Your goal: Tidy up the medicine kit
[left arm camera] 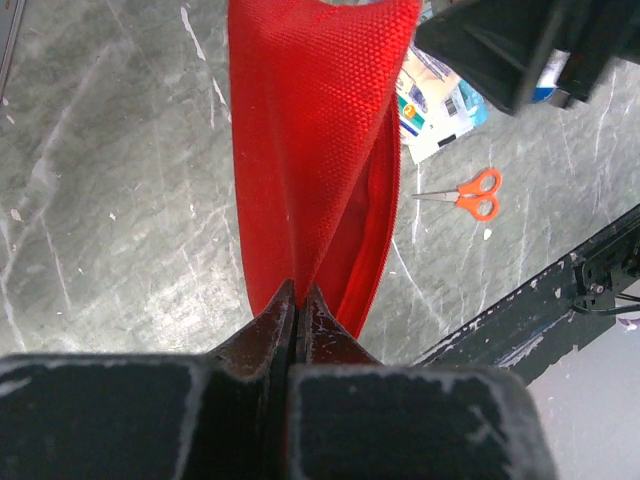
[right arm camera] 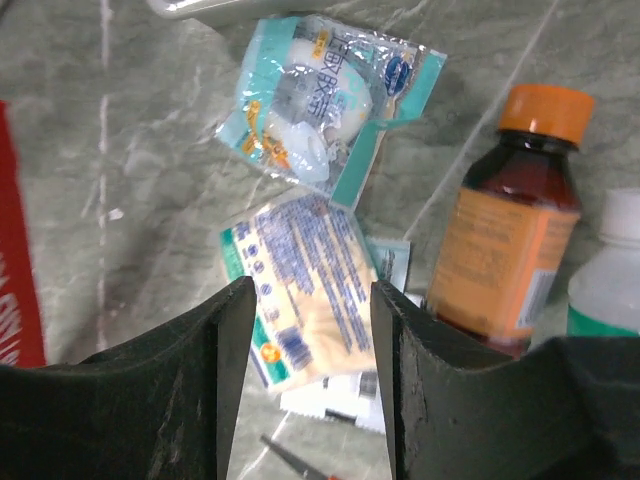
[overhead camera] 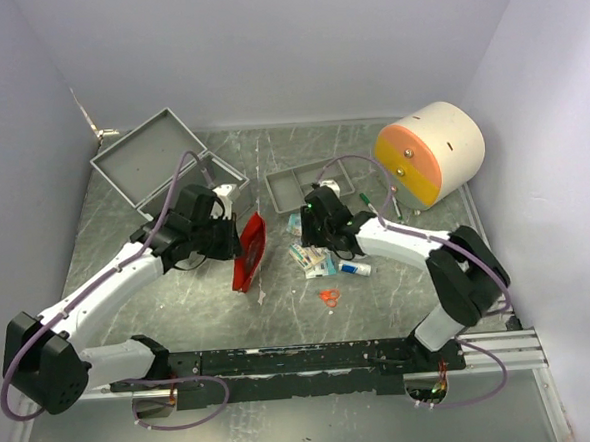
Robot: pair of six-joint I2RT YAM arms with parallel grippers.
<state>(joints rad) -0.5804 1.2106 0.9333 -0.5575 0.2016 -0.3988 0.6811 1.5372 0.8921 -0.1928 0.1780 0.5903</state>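
The left gripper [left arm camera: 298,300] is clamped on one red pouch [left arm camera: 315,130], its two fingers pinched together on the fabric edge, and the pouch hangs out in front of them. One pair of orange-handled scissors [left arm camera: 470,193] lies on the table to the right of that pouch.

The right gripper [right arm camera: 313,295] hovers with its jaws spread and nothing between them. A yellowish printed packet [right arm camera: 305,290] lies directly below the gap. A clear teal-edged packet [right arm camera: 320,95] lies just ahead of the fingertips, which makes two packets in plain sight. The corner of another shows from under the yellowish one. To the right of the fingers stand one brown bottle [right arm camera: 510,230] with an orange cap and one white bottle [right arm camera: 610,270].

The single medicine kit [overhead camera: 141,160] sits open, beyond the left gripper and to its left. One shallow grey tray [overhead camera: 298,186] lies just beyond the right gripper.
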